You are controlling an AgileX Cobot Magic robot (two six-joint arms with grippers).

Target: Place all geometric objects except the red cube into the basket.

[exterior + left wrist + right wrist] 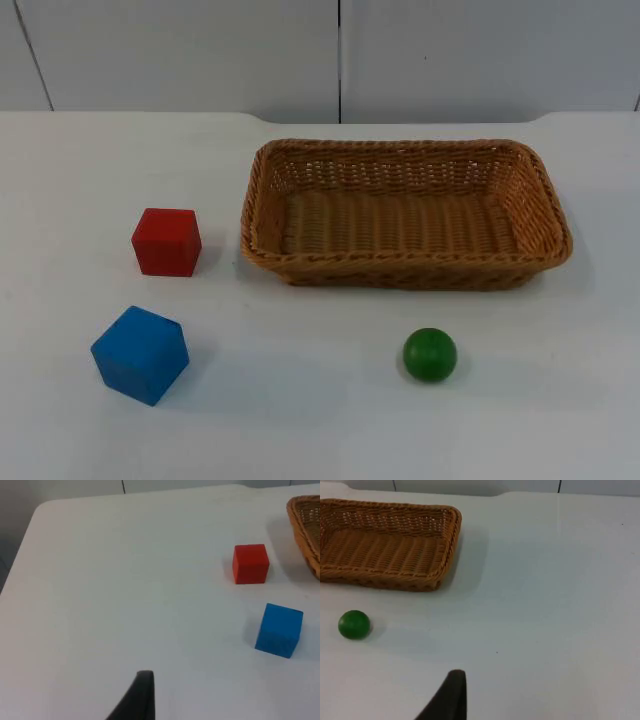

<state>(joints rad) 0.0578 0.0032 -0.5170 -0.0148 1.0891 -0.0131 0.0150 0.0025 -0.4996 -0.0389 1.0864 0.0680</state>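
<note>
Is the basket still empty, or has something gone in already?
Empty. The basket shows only bare woven floor; the blue cube, green ball and red cube all sit outside it on the table.

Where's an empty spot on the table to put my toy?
Bare table lies between the blue cube and green ball, and right of the ball, in front of the basket. The gap between the red cube and basket is tight. The basket itself holds nothing.
</note>
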